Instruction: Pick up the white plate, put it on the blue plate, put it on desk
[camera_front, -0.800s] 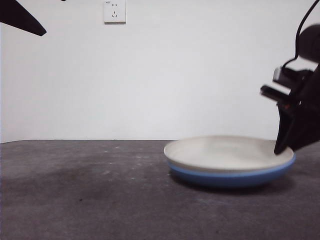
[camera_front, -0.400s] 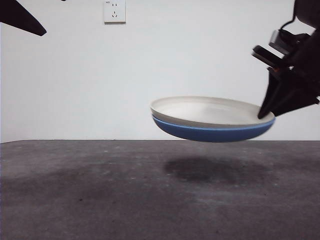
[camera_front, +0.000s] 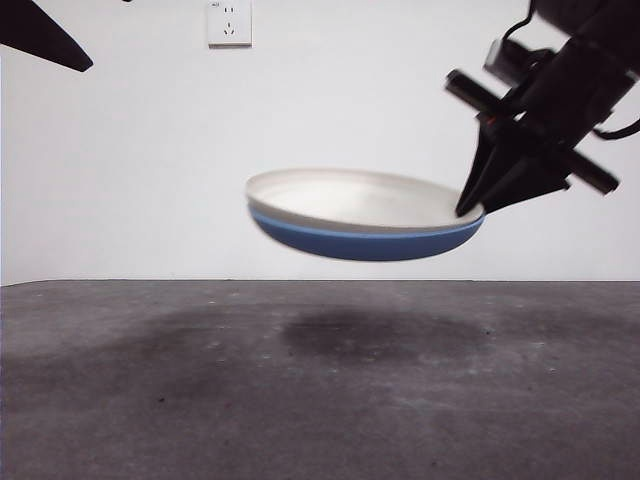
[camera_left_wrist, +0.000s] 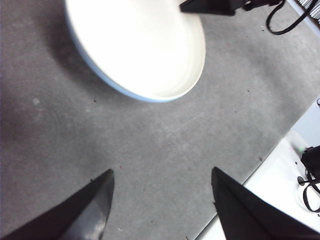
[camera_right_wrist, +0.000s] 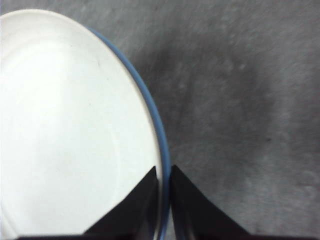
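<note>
Pinched at the rims by the right gripper (camera_front: 470, 208), jaws closed: white plate (camera_front: 350, 200) nested in blue plate (camera_front: 365, 243), clear above the desk (camera_front: 300, 400); blue showing below the white. Left gripper (camera_left_wrist: 160, 200) wide apart, empty.

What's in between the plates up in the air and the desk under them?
Nothing. In the front view the white plate, nested in the blue plate, hangs from the right tool; below is only air and a shadow on the desk.
</note>
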